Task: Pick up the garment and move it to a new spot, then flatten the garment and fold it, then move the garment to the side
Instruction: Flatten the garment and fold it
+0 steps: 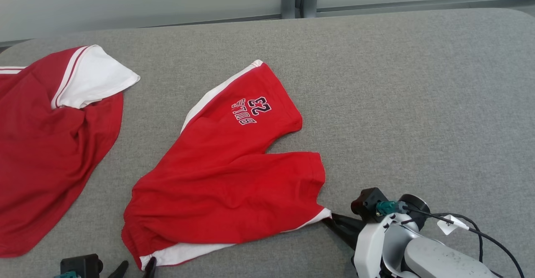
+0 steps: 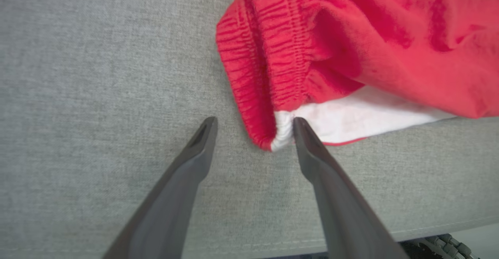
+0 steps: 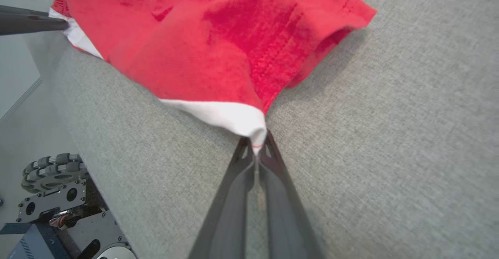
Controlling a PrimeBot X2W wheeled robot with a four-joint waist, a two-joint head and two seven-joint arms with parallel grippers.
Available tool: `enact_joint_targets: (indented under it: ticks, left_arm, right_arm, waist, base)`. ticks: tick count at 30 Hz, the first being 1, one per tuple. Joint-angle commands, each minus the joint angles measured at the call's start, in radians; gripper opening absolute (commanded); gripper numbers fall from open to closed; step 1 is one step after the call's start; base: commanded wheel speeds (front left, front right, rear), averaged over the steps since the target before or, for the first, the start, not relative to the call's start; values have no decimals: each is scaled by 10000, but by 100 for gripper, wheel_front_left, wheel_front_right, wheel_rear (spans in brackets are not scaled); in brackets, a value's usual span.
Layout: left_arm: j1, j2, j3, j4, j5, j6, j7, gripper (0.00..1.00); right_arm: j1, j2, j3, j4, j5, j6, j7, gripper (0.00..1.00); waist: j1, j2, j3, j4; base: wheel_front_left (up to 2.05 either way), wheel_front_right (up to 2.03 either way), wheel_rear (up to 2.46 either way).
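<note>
The right gripper pinches a white hem corner of the red-and-white cotton shorts; the left gripper gapes wide around the waistband corner. Lifting, flattening and folding remain.

You've got shorts in soft matt red cloth w/ ribbed waistband; table rough grey weave; shirt at 9 o'clock, same cloth.

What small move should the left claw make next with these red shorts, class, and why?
Probably close the left claw: it stands open with the shorts' white waistband corner between its fingers, while the right claw is shut on a hem corner.
</note>
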Motion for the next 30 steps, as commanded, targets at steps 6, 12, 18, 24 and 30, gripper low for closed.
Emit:
enact_joint_targets:
  ticks: [6, 12, 18, 24, 30]
  left_arm:
    - [-236, -17, -144, 188, -145, -138, 65, 82]
    - [-95, 127, -551, 160, -327, -414, 474, 0]
    - [200, 357, -388, -1762, -1414, -559, 1316, 0]
    - [24, 1260, -127, -6395, -5101, -817, 3261, 0]
    - [-1973, 2314, 1595, -8033, -7692, -267, 4371, 0]
  right_arm:
    - [-322, 1, 203, 151, 187, 1, -123, 0]
    - [-441, -49, 284, 159, 305, 1, -289, 0]
    - [-255, -558, -330, -489, 709, 1, -320, 0]
    - [-350, -2178, -2064, -3937, 2246, 1, 601, 0]
    - [-1224, -3424, -4625, -6510, 3700, 1, 1814, 0]
  waist:
    - [0, 22, 3, -62]
    - [0, 22, -82, -112]
    - [0, 22, -121, -65]
    - [0, 22, 323, -193]
    - [0, 22, 1425, -339]
  base:
    - [0, 0, 0]
    - [0, 0, 0]
    - [0, 0, 0]
    - [0, 0, 0]
    - [0, 0, 0]
